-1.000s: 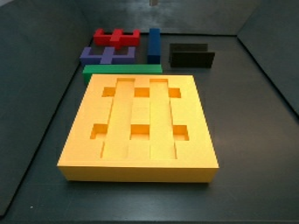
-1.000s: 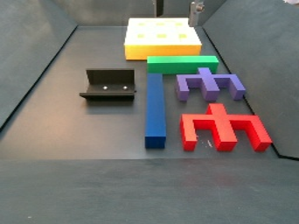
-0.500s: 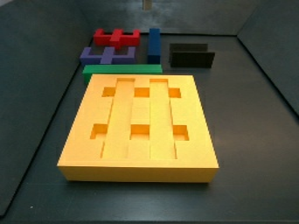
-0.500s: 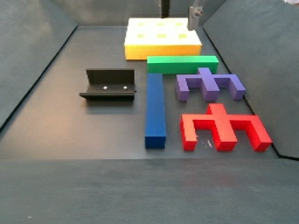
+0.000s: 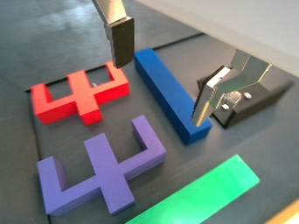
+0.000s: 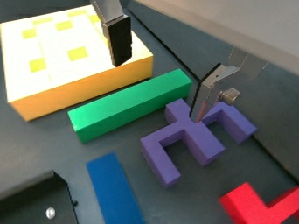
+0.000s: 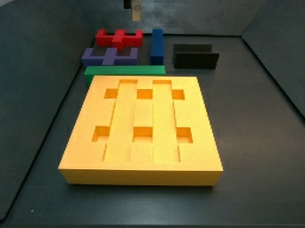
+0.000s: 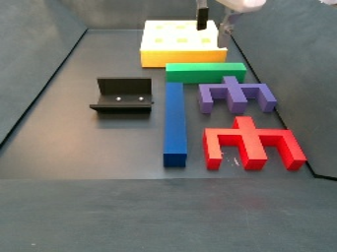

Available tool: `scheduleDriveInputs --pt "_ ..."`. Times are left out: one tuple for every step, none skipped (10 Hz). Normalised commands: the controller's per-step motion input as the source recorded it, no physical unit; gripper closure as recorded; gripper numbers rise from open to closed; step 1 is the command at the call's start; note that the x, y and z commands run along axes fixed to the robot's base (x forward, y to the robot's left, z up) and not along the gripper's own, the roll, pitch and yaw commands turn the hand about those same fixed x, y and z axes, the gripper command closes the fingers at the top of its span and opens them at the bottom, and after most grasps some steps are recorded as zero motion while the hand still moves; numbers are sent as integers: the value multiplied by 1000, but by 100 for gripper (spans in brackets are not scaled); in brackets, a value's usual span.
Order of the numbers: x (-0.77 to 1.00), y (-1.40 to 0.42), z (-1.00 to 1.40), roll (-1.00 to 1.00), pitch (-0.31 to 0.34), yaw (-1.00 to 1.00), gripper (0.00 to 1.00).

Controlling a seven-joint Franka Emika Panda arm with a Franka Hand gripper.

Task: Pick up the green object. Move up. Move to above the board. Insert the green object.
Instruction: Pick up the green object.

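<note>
The green object (image 6: 128, 103) is a long flat bar lying on the floor against the short end of the board (image 6: 59, 61), a thick yellow block with grooves and square holes. Both side views show the green object (image 7: 125, 69) (image 8: 206, 71) beside the board (image 7: 141, 129) (image 8: 182, 41). My gripper (image 6: 162, 87) hangs open and empty high above the pieces, with the green bar's end and the purple block under the gap. In a wrist view the gripper (image 5: 162, 89) frames the blue bar (image 5: 170, 92). It shows at the top of both side views (image 7: 135, 11) (image 8: 204, 18).
A purple cross-shaped block (image 6: 193, 140) lies right beside the green bar. Past it are a red block (image 5: 76, 94) and the long blue bar (image 8: 175, 123). The black fixture (image 8: 121, 95) stands on the floor beyond the blue bar. Dark walls ring the floor.
The gripper has come further into both side views, drifting sideways and slightly lower over the green bar's end. No piece has moved.
</note>
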Motion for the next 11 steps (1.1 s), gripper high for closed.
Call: scheduleDriveInputs --pt "-123 -211 -131 -363 -354 -620 0" --pt "-100 -309 -203 -307 -353 -574 0" --pt "-71 -389 -260 -286 -327 -489 0" --pt "-57 -443 -346 -254 -300 -440 0" --pt "-43 -466 -451 -206 -280 -437 0" --pt "0 -317 -557 -234 -201 -354 0" --pt "43 -271 -557 -246 -184 -326 0" --pt "14 -260 -569 -239 -181 -289 0" --pt "0 -183 -471 -154 -136 -86 0" --pt "0 -69 -323 -111 -63 6 0" --pt "0 -43 -266 -26 -6 89 0"
